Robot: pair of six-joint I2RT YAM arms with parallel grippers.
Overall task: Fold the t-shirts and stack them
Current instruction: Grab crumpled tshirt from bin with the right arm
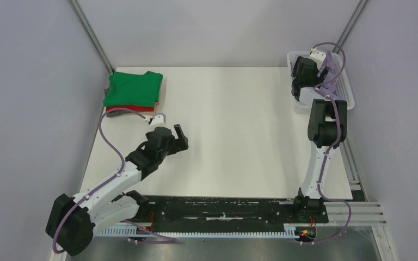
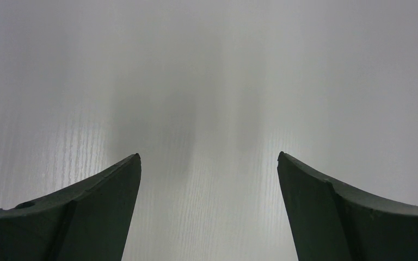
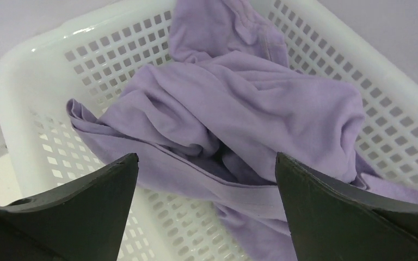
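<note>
A folded green t-shirt lies on a red one at the table's far left, with a dark edge under them. A crumpled lilac t-shirt lies in the white mesh basket at the far right; in the top view only a bit of it shows behind the arm. My right gripper hangs open just above the lilac shirt inside the basket, touching nothing; it also shows in the top view. My left gripper is open and empty over bare table, near the stack; the left wrist view shows only table between its fingers.
The basket stands at the table's far right edge beside the grey wall. Grey walls close in left, right and back. The white table stretches between stack and basket. A black rail with cables runs along the near edge.
</note>
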